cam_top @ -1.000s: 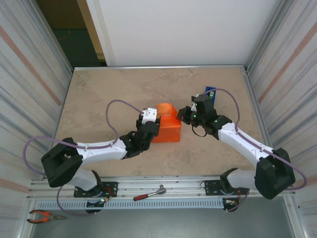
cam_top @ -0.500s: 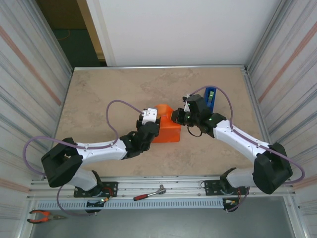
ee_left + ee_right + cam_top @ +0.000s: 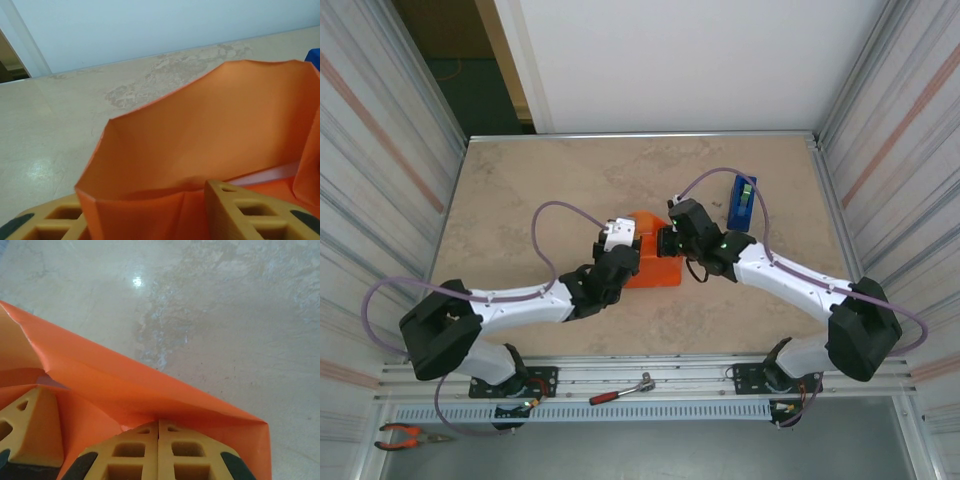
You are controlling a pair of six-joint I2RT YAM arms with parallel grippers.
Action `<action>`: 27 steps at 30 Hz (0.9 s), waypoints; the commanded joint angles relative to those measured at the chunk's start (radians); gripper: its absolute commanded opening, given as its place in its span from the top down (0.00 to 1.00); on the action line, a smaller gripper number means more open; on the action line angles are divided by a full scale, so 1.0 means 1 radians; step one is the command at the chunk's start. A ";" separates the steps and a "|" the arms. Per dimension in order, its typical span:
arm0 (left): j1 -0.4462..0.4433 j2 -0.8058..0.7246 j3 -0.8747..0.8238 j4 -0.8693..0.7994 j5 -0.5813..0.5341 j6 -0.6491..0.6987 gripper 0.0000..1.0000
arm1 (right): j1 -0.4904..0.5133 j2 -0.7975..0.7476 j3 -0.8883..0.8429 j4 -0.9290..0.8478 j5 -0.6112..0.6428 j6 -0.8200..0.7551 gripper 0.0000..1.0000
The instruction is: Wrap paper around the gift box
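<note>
Mid-fold, the left gripper (image 3: 145,210) pinched the paper (image 3: 210,125) round the gift box (image 3: 665,268) while the right gripper (image 3: 158,440), fingers pressed together, pushed a flap that likely needed creasing flat next

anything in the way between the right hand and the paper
Nothing visible does: the right hand, shut, sits right against the paper at its folded edge. The blue tape dispenser stands clear, off to its right.

Standing by what looks like a robotics lab test cell: ribbed metal walls (image 3: 380,180) are enclosing a beige tabletop (image 3: 540,180), an aluminium rail (image 3: 650,372) is carrying the arm mounts (image 3: 760,378), a ratchet (image 3: 620,390) and pliers (image 3: 405,435) are lying loose (workshop-style).
</note>
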 commanded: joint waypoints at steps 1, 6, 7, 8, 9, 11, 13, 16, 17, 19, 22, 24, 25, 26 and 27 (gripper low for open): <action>-0.001 -0.071 0.034 -0.163 0.046 0.002 0.50 | 0.037 0.081 -0.092 -0.160 -0.008 0.005 1.00; 0.030 -0.263 0.085 -0.270 0.192 -0.071 0.46 | 0.048 0.075 -0.111 -0.136 -0.023 0.033 1.00; 0.053 -0.305 0.082 -0.296 0.218 -0.105 0.46 | 0.047 0.075 -0.111 -0.134 -0.027 0.039 1.00; 0.078 -0.340 0.072 -0.309 0.248 -0.136 0.46 | 0.048 0.074 -0.111 -0.131 -0.031 0.043 1.00; 0.114 -0.380 0.053 -0.320 0.295 -0.168 0.46 | 0.047 0.074 -0.111 -0.128 -0.037 0.047 1.00; 0.176 -0.450 0.006 -0.328 0.358 -0.219 0.46 | 0.048 0.071 -0.109 -0.125 -0.046 0.052 1.00; 0.205 -0.523 -0.057 -0.294 0.396 -0.214 0.43 | 0.047 0.068 -0.110 -0.123 -0.052 0.057 1.00; 0.203 -0.603 -0.136 -0.259 0.402 -0.204 0.40 | 0.047 0.064 -0.113 -0.112 -0.059 0.065 1.00; 0.203 -0.613 -0.151 -0.254 0.407 -0.205 0.39 | 0.047 0.066 -0.114 -0.108 -0.060 0.067 1.00; 0.193 -0.616 -0.172 -0.243 0.415 -0.206 0.39 | 0.047 0.073 -0.113 -0.100 -0.068 0.069 1.00; 0.152 -0.579 -0.188 -0.196 0.393 -0.195 0.38 | 0.048 0.082 -0.112 -0.095 -0.077 0.072 1.00; 0.129 -0.532 -0.186 -0.158 0.382 -0.189 0.38 | 0.049 0.084 -0.116 -0.092 -0.079 0.072 1.00; 0.122 -0.509 -0.184 -0.142 0.379 -0.187 0.38 | 0.048 0.084 -0.116 -0.091 -0.077 0.073 1.00; 0.112 -0.480 -0.177 -0.127 0.372 -0.187 0.39 | 0.048 0.083 -0.118 -0.091 -0.076 0.074 1.00; 0.103 -0.452 -0.169 -0.115 0.360 -0.181 0.39 | 0.049 0.082 -0.119 -0.090 -0.075 0.075 1.00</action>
